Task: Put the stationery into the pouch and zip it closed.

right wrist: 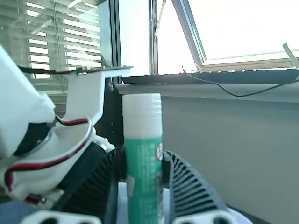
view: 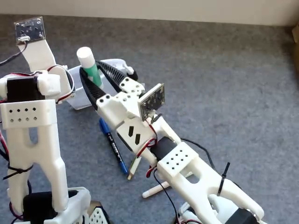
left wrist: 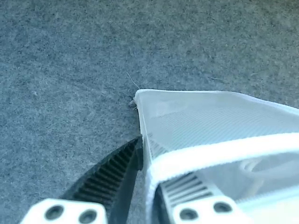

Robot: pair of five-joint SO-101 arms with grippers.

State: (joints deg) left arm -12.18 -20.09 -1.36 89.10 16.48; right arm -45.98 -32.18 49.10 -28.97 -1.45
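A green glue stick point(view: 89, 65) with a white cap stands upright above the translucent white pouch point(view: 86, 99). My right gripper point(view: 95, 77) is shut on it, and its black fingers point(right wrist: 184, 186) clamp the tube point(right wrist: 142, 154) from both sides. My left gripper point(left wrist: 145, 154) is shut on the rim of the pouch point(left wrist: 210, 121), holding that edge up off the carpet. A blue pen point(view: 112, 145) lies on the carpet beside the right arm, with a smaller stick-like item point(view: 135, 167) near its lower end.
Grey carpet point(view: 224, 79) covers the table, open to the right and back. A white rod point(view: 159, 187) lies under the right arm. The left arm's white body point(view: 32, 130) stands close to the left of the pouch.
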